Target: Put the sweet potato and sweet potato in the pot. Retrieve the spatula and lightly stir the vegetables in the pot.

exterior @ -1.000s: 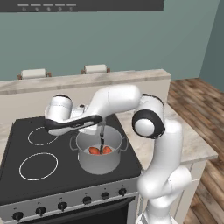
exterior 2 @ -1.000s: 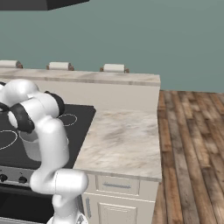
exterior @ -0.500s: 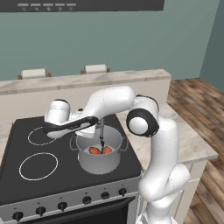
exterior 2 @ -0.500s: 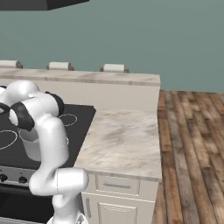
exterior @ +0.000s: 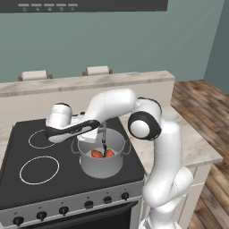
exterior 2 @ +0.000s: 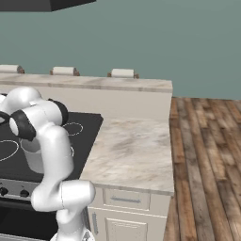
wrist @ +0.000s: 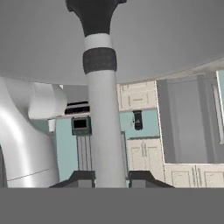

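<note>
Pot (exterior: 102,157): grey stockpot on the black cooktop (exterior: 31,179), at its right side toward the near edge; upright; loop handle showing at either side of the rim; in the right base view a pale part of its wall (exterior 2: 34,157) shows behind the arm.
Sweet potatoes: both on the pot floor; the left one (exterior: 96,154) and the right one (exterior: 109,153) lie side by side, touching or nearly so, orange-red against the grey.
Spatula (exterior: 103,141): stands close to upright in the pot; dark head down between the two tubers, thin handle rising to the hand; in the hand view its pale shaft (wrist: 103,127) runs up between the finger tips, a dark band and dark flared end at the top.
End effector (exterior: 99,126): just above the pot rim at the far side; closed on the spatula handle, finger tips pressed to either side of the shaft in the hand view (wrist: 110,178).
Arm: reaches from the right over the stove, forearm lying low and level across the pot's left rim.
Bench (exterior 2: 132,150): marbled top to the right of the cooktop.
</note>
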{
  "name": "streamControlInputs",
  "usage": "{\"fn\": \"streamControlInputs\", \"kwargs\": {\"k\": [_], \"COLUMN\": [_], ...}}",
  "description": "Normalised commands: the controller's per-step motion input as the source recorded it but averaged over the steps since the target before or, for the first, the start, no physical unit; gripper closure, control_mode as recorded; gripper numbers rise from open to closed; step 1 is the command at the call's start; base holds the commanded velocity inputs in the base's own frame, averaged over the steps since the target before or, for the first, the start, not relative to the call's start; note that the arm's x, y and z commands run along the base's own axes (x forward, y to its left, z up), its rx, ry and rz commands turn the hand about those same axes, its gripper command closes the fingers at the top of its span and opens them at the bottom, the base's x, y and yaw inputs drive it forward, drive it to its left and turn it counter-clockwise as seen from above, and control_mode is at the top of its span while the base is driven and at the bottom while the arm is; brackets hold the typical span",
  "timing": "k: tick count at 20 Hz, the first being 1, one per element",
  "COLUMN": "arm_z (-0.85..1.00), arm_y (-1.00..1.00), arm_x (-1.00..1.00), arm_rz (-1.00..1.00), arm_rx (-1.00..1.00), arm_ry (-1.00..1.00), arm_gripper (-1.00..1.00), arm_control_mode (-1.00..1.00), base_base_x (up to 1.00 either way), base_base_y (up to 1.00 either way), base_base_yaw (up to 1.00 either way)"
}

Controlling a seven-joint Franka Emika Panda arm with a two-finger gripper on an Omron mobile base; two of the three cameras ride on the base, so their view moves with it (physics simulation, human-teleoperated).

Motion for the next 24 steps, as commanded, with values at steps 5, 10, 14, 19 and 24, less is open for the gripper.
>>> {"fn": "streamControlInputs", "kwargs": {"k": [5, 10, 14, 19, 24], "arm_z": [-0.07, -0.08, 0.11, 0.42, 0.12], "arm_y": [0.24, 0.33, -0.24, -0.72, -0.43], "arm_x": [0.09, 0.08, 0.0, 0.0, -0.14], "arm_rz": [0.01, 0.02, 0.0, 0.0, 0.0], "arm_rx": [0.01, 0.06, 0.0, 0.0, 0.0], "arm_ry": [-0.24, -0.27, -0.02, 0.02, 0.03], "arm_gripper": [1.0, 1.0, 1.0, 1.0, 1.0], "arm_control_mode": [-1.0, -1.0, -1.0, -1.0, -1.0], "base_base_x": [0.0, 0.0, 0.0, 0.0, 0.0], "base_base_y": [0.0, 0.0, 0.0, 0.0, 0.0], "base_base_yaw": [0.0, 0.0, 0.0, 0.0, 0.0]}}
